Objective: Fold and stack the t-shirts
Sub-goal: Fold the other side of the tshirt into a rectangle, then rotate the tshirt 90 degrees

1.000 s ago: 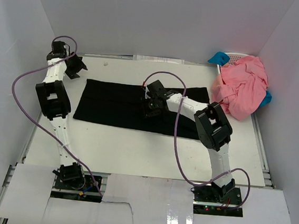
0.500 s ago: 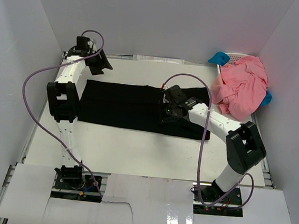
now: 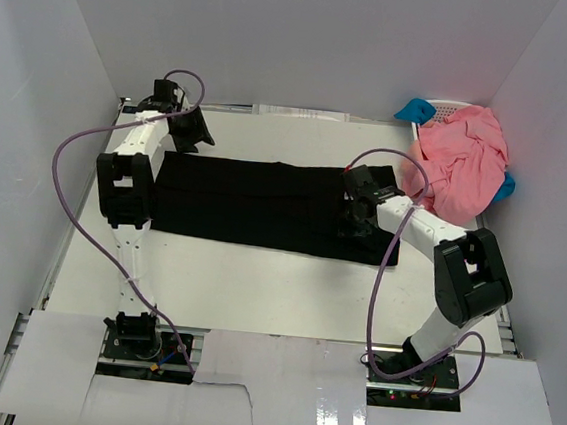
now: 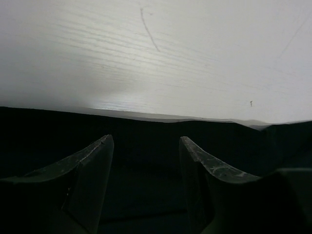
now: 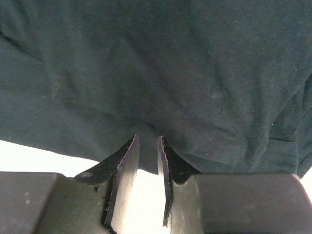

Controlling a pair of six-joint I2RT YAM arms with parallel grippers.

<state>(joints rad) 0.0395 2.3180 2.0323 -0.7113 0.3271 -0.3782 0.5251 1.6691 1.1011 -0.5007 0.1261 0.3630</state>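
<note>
Black on black is our headache here. In the right wrist view the right claw (image 5: 147, 140) is down to a narrow slit with the hem of the black t-shirt (image 3: 254, 205) right at its tips. We honestly can't tell if cloth is pinched or just brushing them. From above, that claw mostly disappears against the dark fabric. Sleeves and collar don't show either, so the shirt just reads as one long band. Over at 2 o'clock the pink t-shirts (image 3: 458, 169) are heaped so high that we only get a sliver of the white basket (image 3: 453, 105). Two blue bits (image 3: 414, 110) poke out beside it, and we can't tell what they are.

Surface is a plain white table (image 3: 257, 280), boxed in by white walls (image 3: 280, 41) at the left, right and far sides. Purple cables (image 3: 56, 161) loop off both arms.

We see the black shirt lying flat around the middle of the table, long axis running 9 to 3 o'clock. The left claw (image 4: 144, 141) is spread wide over its 10 o'clock corner, just inside the far edge, nothing between the fingers. The right claw sits toward the 3 o'clock end.
</note>
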